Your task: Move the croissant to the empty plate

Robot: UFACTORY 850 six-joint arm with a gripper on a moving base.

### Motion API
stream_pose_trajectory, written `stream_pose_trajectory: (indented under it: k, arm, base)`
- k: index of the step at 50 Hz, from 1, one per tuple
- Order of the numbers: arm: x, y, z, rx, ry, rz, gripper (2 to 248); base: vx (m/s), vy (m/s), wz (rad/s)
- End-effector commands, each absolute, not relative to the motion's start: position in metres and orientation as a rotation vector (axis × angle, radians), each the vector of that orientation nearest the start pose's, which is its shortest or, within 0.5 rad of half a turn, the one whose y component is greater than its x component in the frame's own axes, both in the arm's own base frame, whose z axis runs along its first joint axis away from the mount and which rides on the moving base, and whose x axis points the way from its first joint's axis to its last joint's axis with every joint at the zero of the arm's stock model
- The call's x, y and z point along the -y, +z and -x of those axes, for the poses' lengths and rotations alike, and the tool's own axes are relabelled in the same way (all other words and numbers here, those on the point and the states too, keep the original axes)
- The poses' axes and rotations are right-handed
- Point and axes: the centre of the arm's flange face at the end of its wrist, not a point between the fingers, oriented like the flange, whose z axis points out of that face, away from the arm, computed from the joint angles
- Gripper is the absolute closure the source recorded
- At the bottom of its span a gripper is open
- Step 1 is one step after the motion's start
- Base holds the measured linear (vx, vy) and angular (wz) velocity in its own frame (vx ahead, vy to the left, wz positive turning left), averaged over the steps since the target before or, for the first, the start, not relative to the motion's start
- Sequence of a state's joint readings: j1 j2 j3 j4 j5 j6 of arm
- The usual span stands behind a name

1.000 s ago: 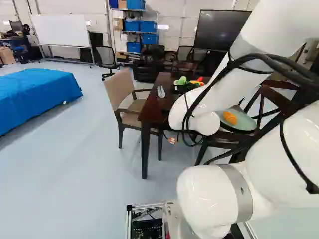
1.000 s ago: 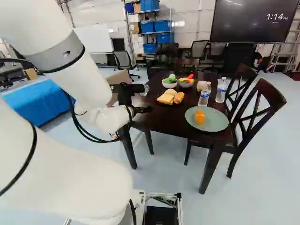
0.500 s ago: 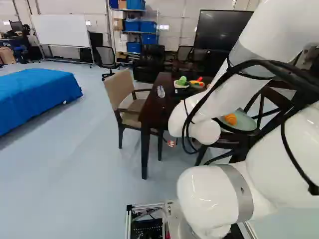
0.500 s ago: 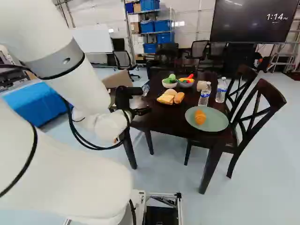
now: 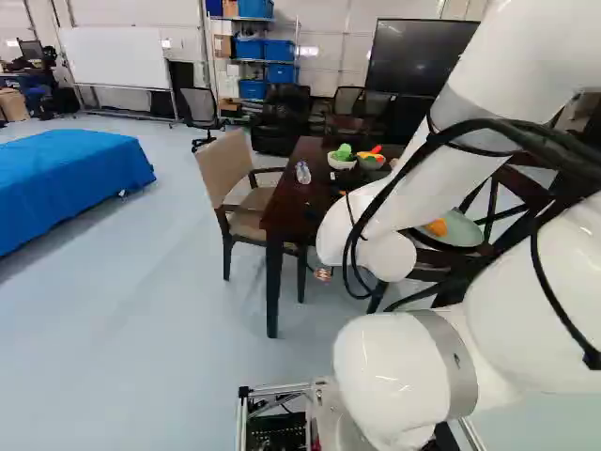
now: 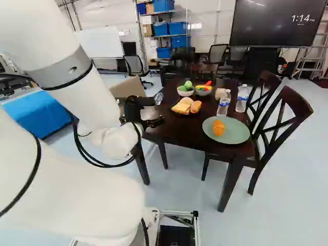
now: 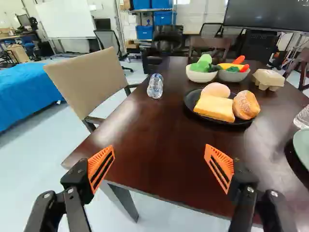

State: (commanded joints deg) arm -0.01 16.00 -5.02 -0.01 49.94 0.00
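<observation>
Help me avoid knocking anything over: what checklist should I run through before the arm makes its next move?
1. Gripper open, nothing between its fingers: ok.
2. Croissant resting on the green plate: ok.
3. Croissant away from the gripper: ok.
4. Bread on the black plate away from the fingers: ok; it lies ahead of them.
5. Clear plastic bottle near the armchair standing upright: not ok; it lies on its side.
6. Height of the gripper above the dark wooden table: cannot tell.
</observation>
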Motion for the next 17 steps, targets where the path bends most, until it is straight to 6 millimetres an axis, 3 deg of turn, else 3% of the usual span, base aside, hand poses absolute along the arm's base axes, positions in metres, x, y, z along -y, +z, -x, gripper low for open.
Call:
stream_pose_trajectory:
  k: [17]
  arm:
    - [0.0, 0.3656, -0.2703, 0.0, -1.824, 2.558, 3]
  base:
    - [0.0, 0.0, 0.0]
